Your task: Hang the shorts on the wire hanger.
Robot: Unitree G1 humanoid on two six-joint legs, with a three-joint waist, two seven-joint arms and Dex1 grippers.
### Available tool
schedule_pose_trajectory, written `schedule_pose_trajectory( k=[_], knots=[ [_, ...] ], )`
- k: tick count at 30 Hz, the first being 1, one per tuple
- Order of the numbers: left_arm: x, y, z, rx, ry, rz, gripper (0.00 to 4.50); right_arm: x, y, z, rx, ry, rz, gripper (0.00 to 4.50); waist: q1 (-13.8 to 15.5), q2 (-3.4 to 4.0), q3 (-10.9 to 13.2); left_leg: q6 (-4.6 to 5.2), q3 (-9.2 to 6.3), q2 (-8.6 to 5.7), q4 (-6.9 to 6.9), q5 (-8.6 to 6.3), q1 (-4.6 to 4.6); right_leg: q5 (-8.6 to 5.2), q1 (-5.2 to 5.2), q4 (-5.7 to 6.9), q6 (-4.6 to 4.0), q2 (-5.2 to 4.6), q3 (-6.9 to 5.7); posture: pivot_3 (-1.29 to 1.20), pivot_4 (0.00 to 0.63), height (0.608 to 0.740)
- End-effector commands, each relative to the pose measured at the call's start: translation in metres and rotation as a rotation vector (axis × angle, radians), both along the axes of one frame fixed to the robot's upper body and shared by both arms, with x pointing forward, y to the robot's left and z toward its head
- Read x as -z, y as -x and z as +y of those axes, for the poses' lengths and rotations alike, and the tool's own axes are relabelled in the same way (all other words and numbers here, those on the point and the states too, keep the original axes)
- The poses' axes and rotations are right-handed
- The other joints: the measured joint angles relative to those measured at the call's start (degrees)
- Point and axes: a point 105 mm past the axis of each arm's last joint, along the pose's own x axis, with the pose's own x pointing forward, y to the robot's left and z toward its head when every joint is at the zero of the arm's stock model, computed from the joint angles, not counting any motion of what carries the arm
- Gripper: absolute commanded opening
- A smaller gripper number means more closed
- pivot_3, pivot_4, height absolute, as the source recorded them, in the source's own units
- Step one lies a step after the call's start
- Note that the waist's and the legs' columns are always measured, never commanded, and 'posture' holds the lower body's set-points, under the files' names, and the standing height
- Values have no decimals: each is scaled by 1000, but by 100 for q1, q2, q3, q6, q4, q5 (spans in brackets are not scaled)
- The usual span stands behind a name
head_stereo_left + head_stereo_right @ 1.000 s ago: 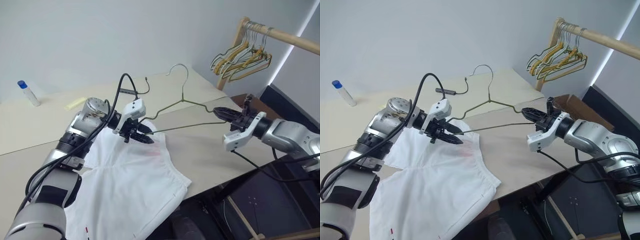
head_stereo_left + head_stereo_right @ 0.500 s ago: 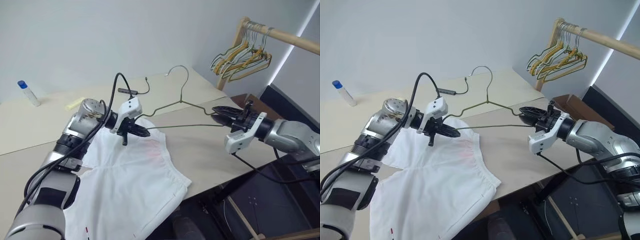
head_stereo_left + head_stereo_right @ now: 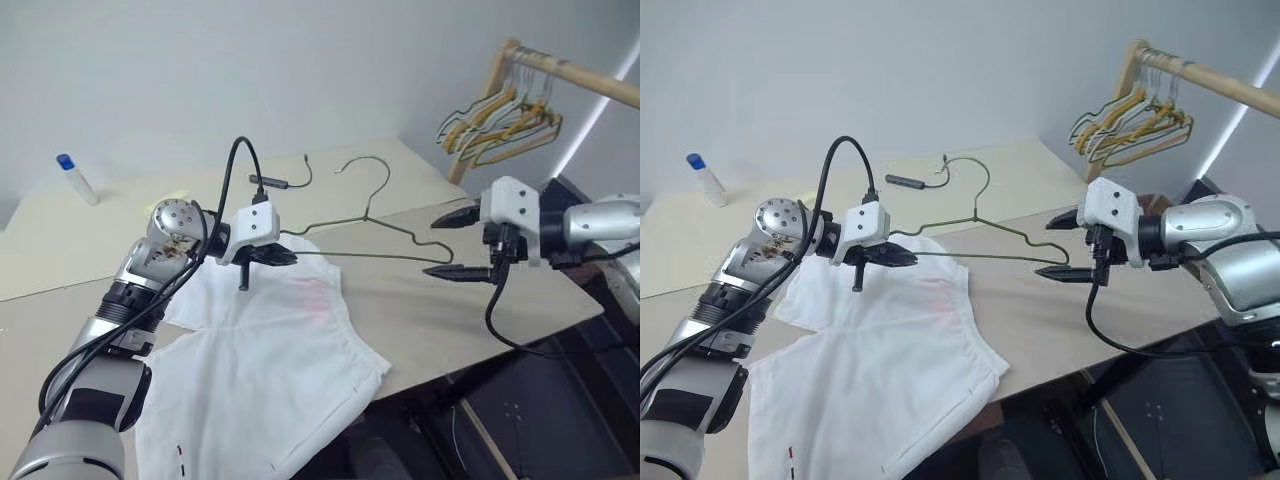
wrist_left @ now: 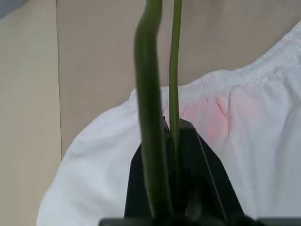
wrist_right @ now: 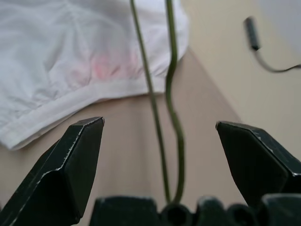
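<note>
The white shorts [image 3: 270,370] lie flat on the beige table [image 3: 410,320], waistband toward the right, with a faint pink tint [image 3: 315,298] near the waist. Just above them the wire hanger [image 3: 365,215] hangs roughly level, hook [image 3: 368,166] pointing away. My left gripper [image 3: 278,257] is shut on the hanger's left corner; in the left wrist view the hanger's wires [image 4: 148,70] run out between the closed fingers [image 4: 207,160]. My right gripper [image 3: 450,243] stands open at the hanger's right corner; the wires [image 5: 171,94] pass between its spread fingers [image 5: 75,155] without being touched.
A wooden rack [image 3: 560,70] with several wire hangers [image 3: 500,115] stands at the back right. A small bottle with a blue cap [image 3: 76,178] and a black cable [image 3: 275,182] lie on the far table. The table's front edge [image 3: 480,355] runs under my right arm.
My right gripper has rolled, opened wide and let go of the hanger's right corner. My left gripper has closed on the left corner. The hanger has tilted flatter.
</note>
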Motion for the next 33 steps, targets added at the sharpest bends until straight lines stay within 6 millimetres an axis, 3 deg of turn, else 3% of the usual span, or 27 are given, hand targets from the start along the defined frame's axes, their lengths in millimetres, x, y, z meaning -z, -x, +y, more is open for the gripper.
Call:
schedule_pose_trajectory(
  k=[1,2,5,16,17,24,29,32,33],
  knots=[
    [-20,3,-2,23,39,-60,0,-1,-13,3,63,39,34,4474,77,3,-2,3,4,-3,5,-2,-15,10,-15,3,-17,-3,3,-160,0,740],
    [-20,4,-2,25,39,-60,0,0,-16,4,80,38,48,4474,112,7,-4,5,4,-4,19,-3,-41,11,-40,10,-17,-4,4,-160,0,740],
    [-21,6,-2,30,38,-59,0,1,-21,10,86,26,67,3888,233,10,-3,14,-1,-3,67,-8,-103,17,-88,27,-18,-1,-4,-158,0,740],
    [-16,11,-7,83,9,-71,0,4,-10,21,28,50,72,32,441,11,-3,25,2,-9,82,-14,-131,23,-95,15,-6,-6,-11,-172,0,740],
    [-17,11,-8,93,17,-72,0,6,-9,21,31,52,77,32,434,11,-3,25,2,-9,83,-14,-131,23,-95,15,-6,-6,-11,-174,0,740],
    [-30,8,0,102,132,-65,2001,19,7,6,69,32,123,0,417,11,-3,25,1,-9,88,-14,-133,24,-95,17,-6,-6,-13,-180,0,740],
    [-30,-11,43,-83,192,-95,3461,46,32,-32,242,-3,264,0,418,12,-4,26,0,-9,90,-15,-133,24,-90,17,-6,-6,-18,-188,0,740],
    [-27,-2,57,-120,254,-87,4411,65,48,-60,429,-92,416,0,381,14,-5,29,1,-7,89,-17,-131,24,-89,15,-6,-6,-16,-184,0,740],
    [-26,5,57,-114,280,-62,4463,73,55,-68,487,-123,467,0,379,16,-7,32,3,-7,89,-18,-124,24,-85,17,-6,-7,-13,-182,0,740]
  ],
)
